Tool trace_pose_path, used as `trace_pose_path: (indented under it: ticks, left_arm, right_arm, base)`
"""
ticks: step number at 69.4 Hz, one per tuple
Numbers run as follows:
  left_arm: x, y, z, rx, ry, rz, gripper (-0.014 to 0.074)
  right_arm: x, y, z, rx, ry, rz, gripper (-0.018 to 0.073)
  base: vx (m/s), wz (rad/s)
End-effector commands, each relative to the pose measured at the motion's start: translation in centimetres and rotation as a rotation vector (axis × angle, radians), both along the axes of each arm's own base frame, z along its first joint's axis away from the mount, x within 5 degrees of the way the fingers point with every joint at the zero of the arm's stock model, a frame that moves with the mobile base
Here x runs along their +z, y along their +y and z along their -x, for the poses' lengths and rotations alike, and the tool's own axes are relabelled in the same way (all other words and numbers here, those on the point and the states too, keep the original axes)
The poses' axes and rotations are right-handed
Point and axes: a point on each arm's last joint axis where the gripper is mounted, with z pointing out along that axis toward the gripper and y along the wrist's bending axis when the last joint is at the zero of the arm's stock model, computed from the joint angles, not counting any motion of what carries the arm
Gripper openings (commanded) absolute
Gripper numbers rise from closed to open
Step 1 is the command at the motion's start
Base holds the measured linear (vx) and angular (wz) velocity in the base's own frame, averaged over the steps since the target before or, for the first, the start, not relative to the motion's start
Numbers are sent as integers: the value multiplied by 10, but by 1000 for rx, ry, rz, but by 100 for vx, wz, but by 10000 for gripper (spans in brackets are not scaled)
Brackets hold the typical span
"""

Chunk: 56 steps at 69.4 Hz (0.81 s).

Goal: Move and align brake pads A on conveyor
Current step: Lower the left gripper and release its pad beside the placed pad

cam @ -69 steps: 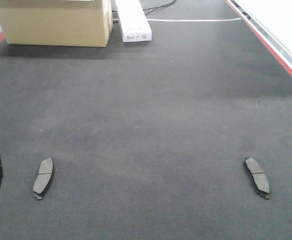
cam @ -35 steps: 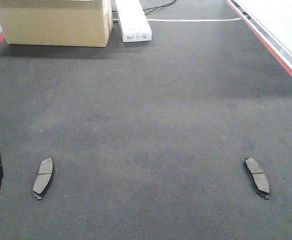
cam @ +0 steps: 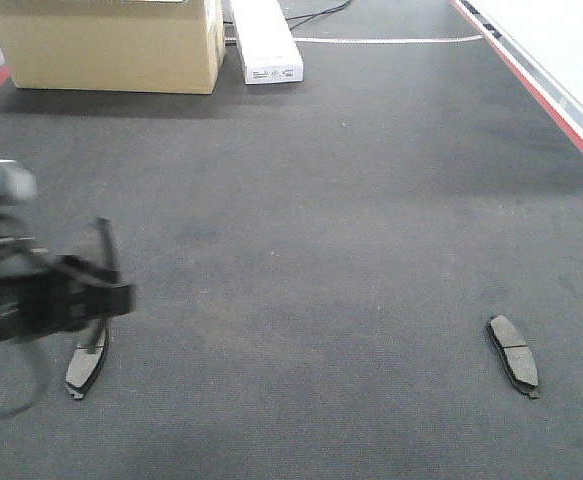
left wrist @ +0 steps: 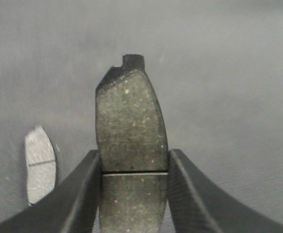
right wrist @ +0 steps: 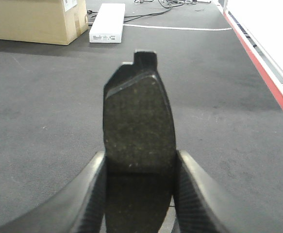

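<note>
Compared with half a second ago, the left gripper (cam: pixel 96 300) is now far inside the front view: before, only a dark sliver showed at the left edge, and now the blurred black arm reaches over the left resting pad (cam: pixel 84 365) and covers its upper part. The two pads on the belt lie where they were.

The surface is the conveyor (cam: pixel 301 220), a wide dark grey belt with a rough, carpet-like texture. A red strip (cam: pixel 556 105) runs along its right edge. At the far end stand a cardboard box (cam: pixel 106 45) on the left and a long white box (cam: pixel 264 40) just beside it, with cables behind them.

In the left wrist view, the left fingers (left wrist: pixel 83 194) are closed on a brake pad (left wrist: pixel 130 141) by its two long edges. Its long axis points straight away from the camera, its groove runs across at the height of the fingertips, and a small tab sticks out at its far end. This pad is above the belt. The left resting pad lies just beside it, with its long axis nearly parallel.

The right resting pad (cam: pixel 513 353) lies near the right side, well apart from the left one, with its far end leaning a little to the left.

In the right wrist view, the right gripper (right wrist: pixel 139 194) clamps another pad (right wrist: pixel 139 126) the same way, tab forward, pointing along the belt toward the boxes.
</note>
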Motion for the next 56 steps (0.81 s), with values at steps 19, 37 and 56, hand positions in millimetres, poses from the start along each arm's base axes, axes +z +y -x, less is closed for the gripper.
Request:
trace_pose_path:
  ticks: [19, 37, 56]
  left_arm:
    - [-43, -61, -71, -8, 214, -4, 29]
    - [-73, -81, -90, 43, 329, 99, 41]
    - [-101, -97, -102, 64, 431, 86, 82]
  right_arm:
    - [17, 0, -1, 0, -121, 2, -4]
    - [17, 0, -1, 1, -122, 2, -4]
    - [17, 0, -1, 1, -122, 2, -4]
  base:
    - [0, 0]
    - [0, 0]
    - [0, 0]
